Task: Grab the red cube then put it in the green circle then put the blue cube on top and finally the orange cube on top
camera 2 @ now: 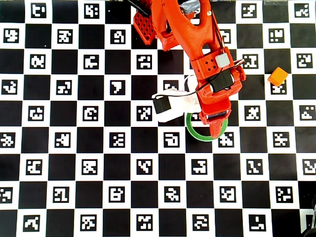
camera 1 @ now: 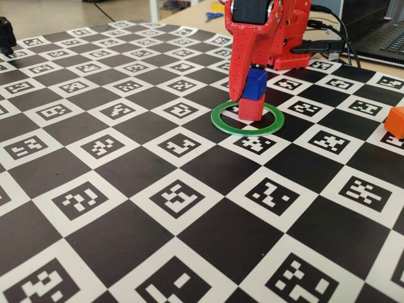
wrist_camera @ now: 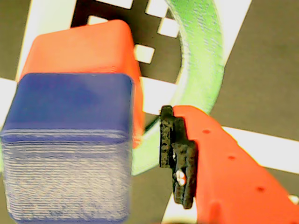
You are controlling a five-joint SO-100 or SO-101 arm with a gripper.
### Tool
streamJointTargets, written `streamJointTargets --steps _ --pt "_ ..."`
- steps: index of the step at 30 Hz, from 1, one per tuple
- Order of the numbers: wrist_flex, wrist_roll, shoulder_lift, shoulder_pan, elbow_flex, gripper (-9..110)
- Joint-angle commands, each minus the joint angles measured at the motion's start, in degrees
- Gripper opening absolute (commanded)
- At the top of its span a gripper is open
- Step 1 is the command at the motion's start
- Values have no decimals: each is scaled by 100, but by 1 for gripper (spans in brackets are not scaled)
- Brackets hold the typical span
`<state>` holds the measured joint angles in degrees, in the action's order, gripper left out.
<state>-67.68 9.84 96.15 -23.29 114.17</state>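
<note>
At frame centre in the fixed view, the red cube (camera 1: 250, 110) sits inside the green circle (camera 1: 247, 118) with the blue cube (camera 1: 255, 84) on top, the gripper (camera 1: 247, 88) released beside it, while the orange cube (camera 1: 396, 121) waits at right edge.

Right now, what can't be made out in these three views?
- Overhead view: red cube and blue cube are hidden under the arm.
- Fixed view: orange cube is cut by the right edge.
- Wrist view: only one finger of the gripper shows, so any grip on the blue cube is unclear.
</note>
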Motion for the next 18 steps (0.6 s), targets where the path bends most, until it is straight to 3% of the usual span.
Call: streamJointTargets --steps 1,18 --pt "-369 158 290 26 -642 48" --pt "-1274 -466 1318 -580 -1354 47"
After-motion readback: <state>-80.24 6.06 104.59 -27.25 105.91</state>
